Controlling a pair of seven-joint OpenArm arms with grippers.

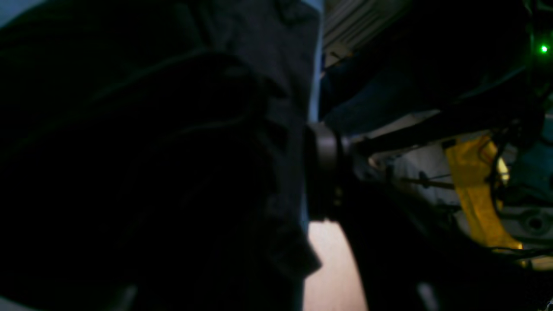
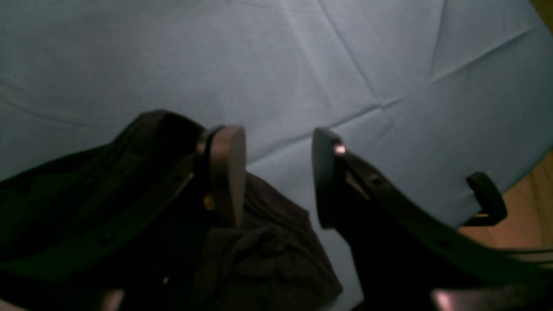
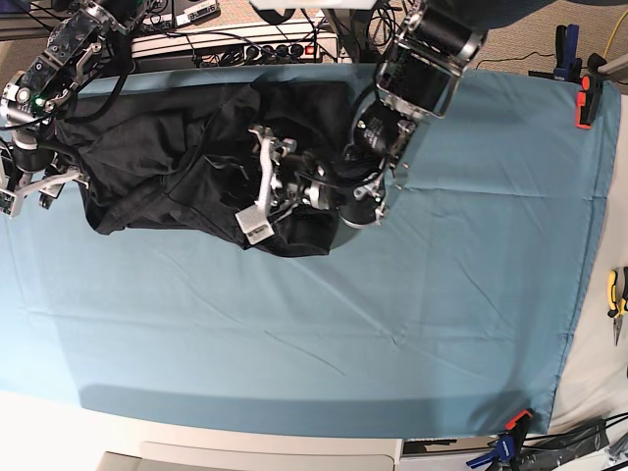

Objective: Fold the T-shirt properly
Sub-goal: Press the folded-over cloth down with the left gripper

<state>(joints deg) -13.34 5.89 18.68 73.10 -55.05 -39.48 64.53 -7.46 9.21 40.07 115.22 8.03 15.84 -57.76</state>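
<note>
The black T-shirt (image 3: 167,167) lies crumpled at the back left of the teal table cloth (image 3: 392,324). My left gripper (image 3: 259,184) reaches in from the right and hovers over the shirt's right part, its jaws apart with dark shirt fabric seen between them. In the left wrist view, dark shirt fabric (image 1: 259,65) fills the left half, right against the camera. My right gripper (image 2: 276,177) is open at the shirt's left edge. Its left finger (image 2: 227,172) is over a shirt fold (image 2: 259,259), and bare cloth (image 2: 302,65) shows between the fingers. In the base view this gripper (image 3: 29,188) is at the far left.
A power strip and cables (image 3: 235,44) run along the back edge. Clamps pin the cloth at the right edge (image 3: 581,98) and the front corner (image 3: 510,432); one black clamp (image 2: 486,198) shows in the right wrist view. Pliers (image 3: 616,294) lie off the cloth's right side.
</note>
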